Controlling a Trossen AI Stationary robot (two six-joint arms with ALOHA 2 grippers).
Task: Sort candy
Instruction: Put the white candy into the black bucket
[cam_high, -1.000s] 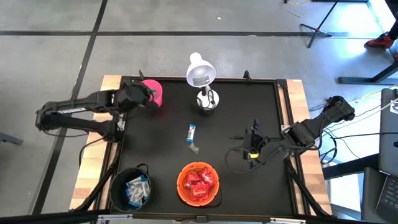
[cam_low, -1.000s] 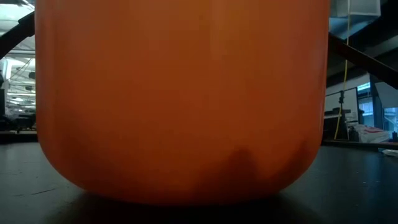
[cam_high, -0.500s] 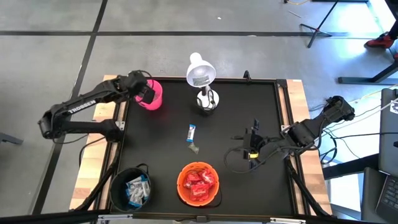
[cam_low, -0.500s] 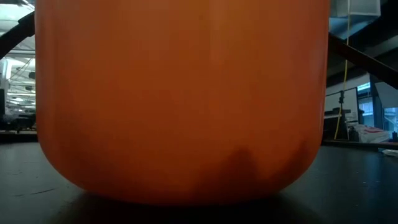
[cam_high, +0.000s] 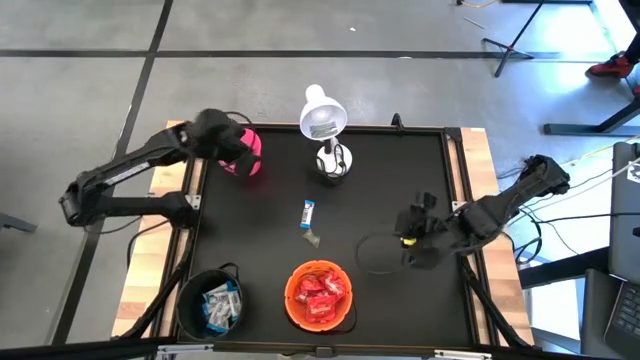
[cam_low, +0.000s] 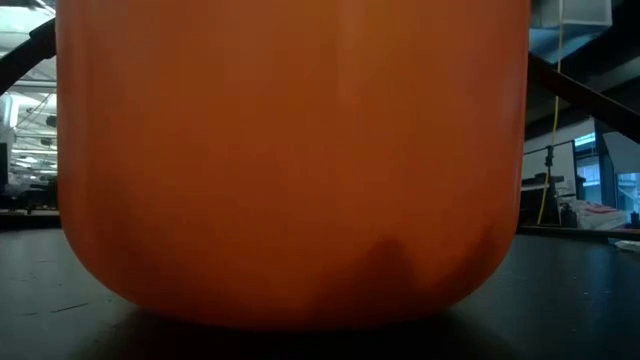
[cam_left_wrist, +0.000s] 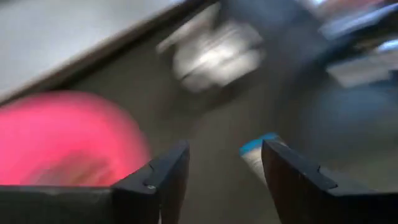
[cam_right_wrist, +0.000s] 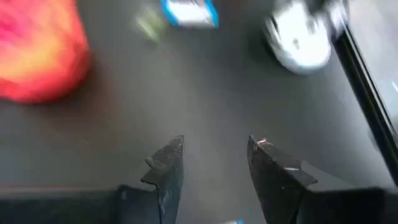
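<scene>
A blue-and-white candy (cam_high: 309, 213) and a small pale candy (cam_high: 314, 238) lie flat on the black mat's middle. The orange bowl (cam_high: 319, 295), at the near edge, holds several red candies. Left of it, the black bowl (cam_high: 212, 303) holds blue-and-silvery ones. My left gripper (cam_high: 236, 152) hovers open over the pink cup (cam_high: 252, 152) at the far left. In its wrist view the cup (cam_left_wrist: 62, 137) and the blue-and-white candy (cam_left_wrist: 256, 152) show beyond the open fingers (cam_left_wrist: 171, 174). My right gripper (cam_high: 410, 238) hangs open above the mat at the right, where a blue-and-white candy shows at the lower edge of its wrist view; nothing is between its fingers (cam_right_wrist: 166, 165).
A white desk lamp (cam_high: 325, 125) stands at the far middle of the mat. A dark cable loop (cam_high: 378, 255) lies by my right gripper. The orange bowl's wall (cam_low: 290, 160) fills the low view. Bare mat lies between the loose candies at the middle and my right gripper.
My left gripper has swung from the cup's left side toward the table's right and far edge, coming over the pink cup, and its wrist has rolled. My right gripper has tipped further down and sunk a little over the right of the mat. The candies have not moved.
</scene>
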